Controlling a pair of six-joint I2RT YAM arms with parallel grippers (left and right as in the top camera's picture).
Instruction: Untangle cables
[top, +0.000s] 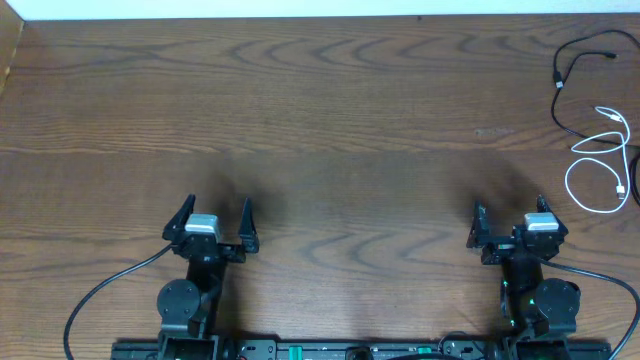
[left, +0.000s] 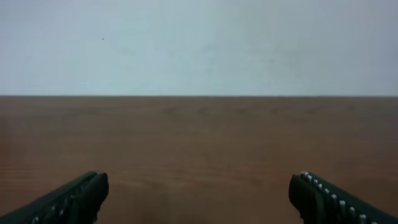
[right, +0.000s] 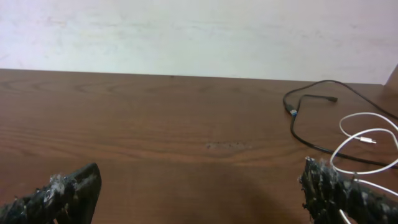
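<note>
The black cable (top: 558, 85) and the white cable (top: 570, 180) are lying at the far right edge of the table (top: 320, 100), well apart from both arms. The black one is being seen as a thin, loosely bent line with a small plug end, and the white one as an open loop nearer the robot. The white cord appears to be crossing the black one where they meet, so the two are being judged as not yet separated. In the right wrist view the black cable (right: 292, 121) and white cable (right: 348, 140) are being shown ahead and to the right. The right gripper (top: 510, 208) is being held raised with its fingers spread and nothing between them, likely as a ready pose. The left gripper (top: 218, 205) is being held likewise, spread and empty.
</note>
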